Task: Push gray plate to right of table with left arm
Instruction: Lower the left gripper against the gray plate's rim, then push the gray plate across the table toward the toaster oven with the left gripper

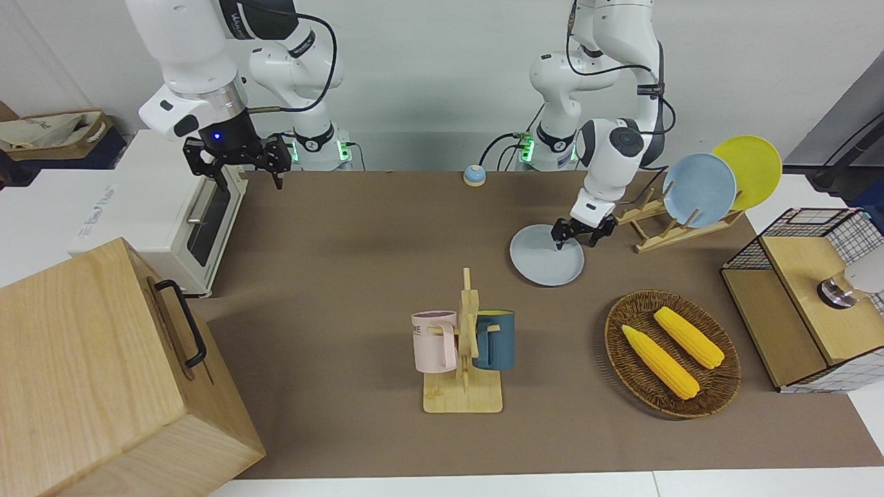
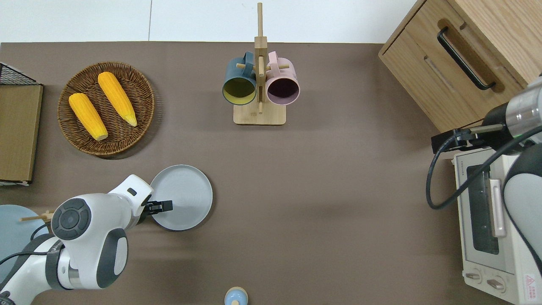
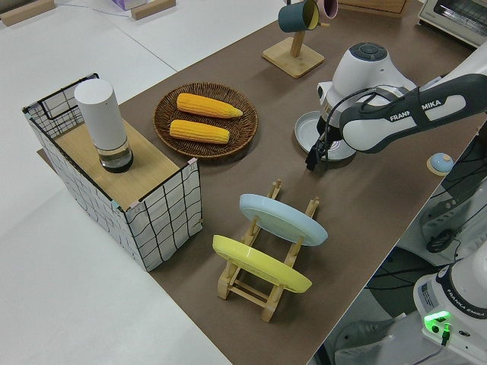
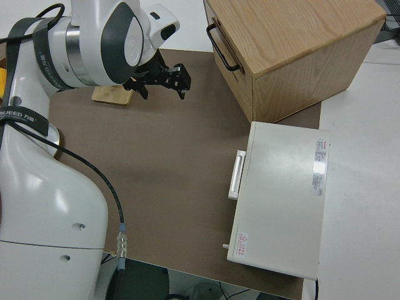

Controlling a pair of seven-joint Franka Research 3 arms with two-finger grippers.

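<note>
Fingers (image 1: 559,243) of the left gripper (image 1: 579,235) spread apart and holding nothing, one tip set down inside the gray plate (image 1: 545,264) near its rim toward the left arm's end. Plate lay flat on the brown table (image 1: 359,235), nearer to the robots than the wicker basket (image 1: 673,353) of two corn cobs (image 1: 659,361), beside the wooden plate rack (image 1: 680,224) carrying a blue plate (image 1: 699,189) and a yellow plate (image 1: 749,168). Mug stand (image 1: 464,359) sat mid-table, a wooden cabinet (image 1: 103,376) and white toaster oven (image 1: 166,214) at the right arm's end, with the right gripper (image 1: 238,162) parked, fingers apart.
</note>
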